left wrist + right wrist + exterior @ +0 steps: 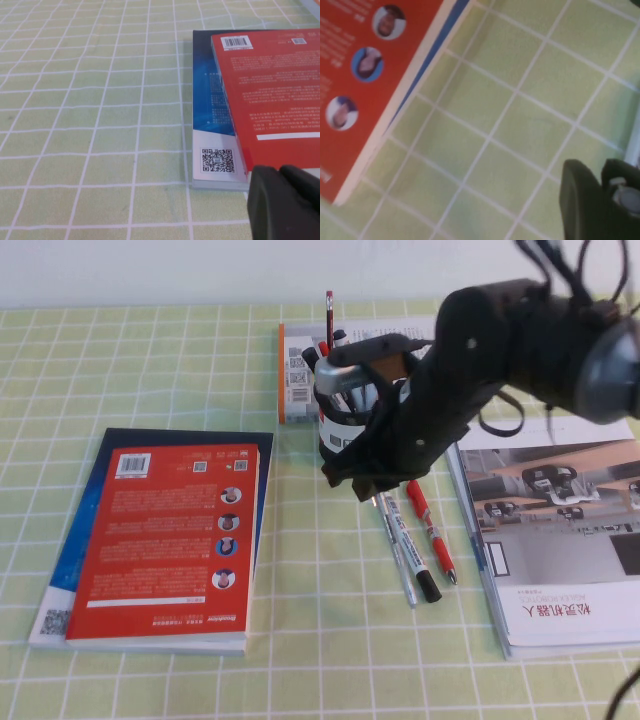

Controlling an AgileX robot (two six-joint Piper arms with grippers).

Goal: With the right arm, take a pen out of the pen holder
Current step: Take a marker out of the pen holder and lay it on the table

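The R end effector is seen low in front of the holder, just over the top ends of a clear pen & a red pen, both laid on the desk. Its fingers are drawn nearly together, w/ a small grey bit btw. them that cannot be identified. Other pens & a pencil are stood in the holder. The L end effector, fingers pressed together, is held by the QR-code corner of the books.
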